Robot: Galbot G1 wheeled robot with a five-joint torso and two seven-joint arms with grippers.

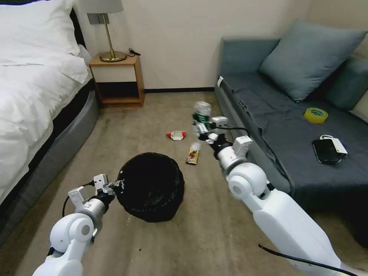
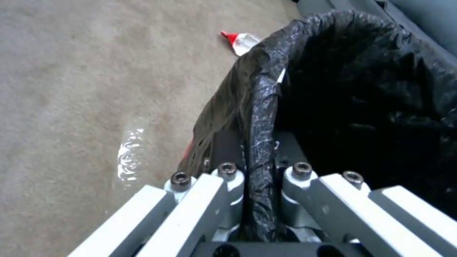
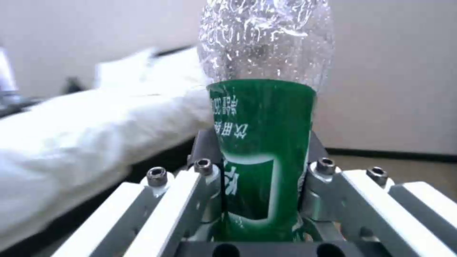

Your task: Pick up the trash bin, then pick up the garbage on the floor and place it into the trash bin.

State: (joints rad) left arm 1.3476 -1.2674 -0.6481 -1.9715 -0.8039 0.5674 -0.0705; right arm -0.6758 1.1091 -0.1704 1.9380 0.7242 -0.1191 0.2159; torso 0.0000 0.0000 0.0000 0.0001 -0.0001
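Observation:
The trash bin (image 1: pixel 151 186), round and lined with a crinkly black bag, hangs low over the carpet at centre. My left gripper (image 1: pixel 117 186) is shut on its near rim; the left wrist view shows the bag-covered rim (image 2: pixel 261 142) pinched between the fingers. My right gripper (image 1: pixel 202 128) is raised beyond the bin, shut on a clear plastic bottle (image 1: pixel 201 113) with a green label (image 3: pixel 262 150), held upside down. More garbage lies on the floor: a white packet with red ends (image 1: pixel 176 135) (image 2: pixel 240 41) and a brown-gold snack wrapper (image 1: pixel 193 156).
A grey sofa (image 1: pixel 268 126) on the right carries a yellow tape roll (image 1: pixel 316 115) and a black phone (image 1: pixel 325 150). A white bed (image 1: pixel 30 96) runs along the left. A wooden nightstand (image 1: pixel 118 80) with a lamp stands at the back wall.

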